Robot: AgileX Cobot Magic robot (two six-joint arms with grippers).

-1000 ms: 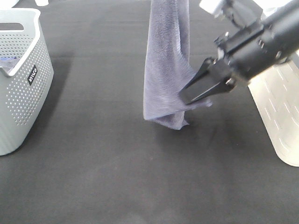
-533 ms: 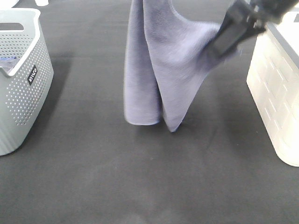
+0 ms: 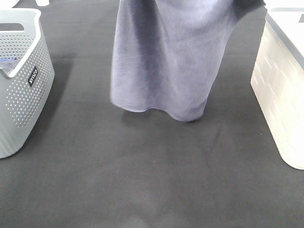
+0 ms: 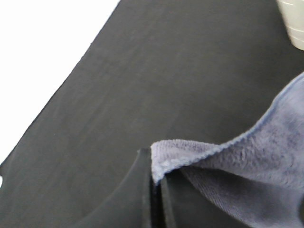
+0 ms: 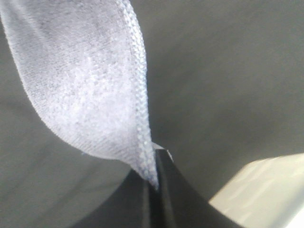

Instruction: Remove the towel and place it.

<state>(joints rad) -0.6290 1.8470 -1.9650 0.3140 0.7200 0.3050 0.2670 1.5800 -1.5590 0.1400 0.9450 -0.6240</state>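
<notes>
Exterior high: towel (image 3: 166,57), long axis vertical, top corners out of view above the frame, as are left gripper, right gripper (image 5: 154,190).

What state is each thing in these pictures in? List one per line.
Grey-blue soft microfibre towel: hanging spread out, held up by both tools.
Left tool: shut on the towel's hem.
Right tool: shut on the towel's corner.
Pale grey perforated plastic basket: upright, open-topped.
White slotted plastic basket: upright.

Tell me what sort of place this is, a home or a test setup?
Most likely a staged test bench, not a home: a black-covered table, a grey perforated basket at the left, a white bin at the right, the towel hanging between them. No room shows.
</notes>
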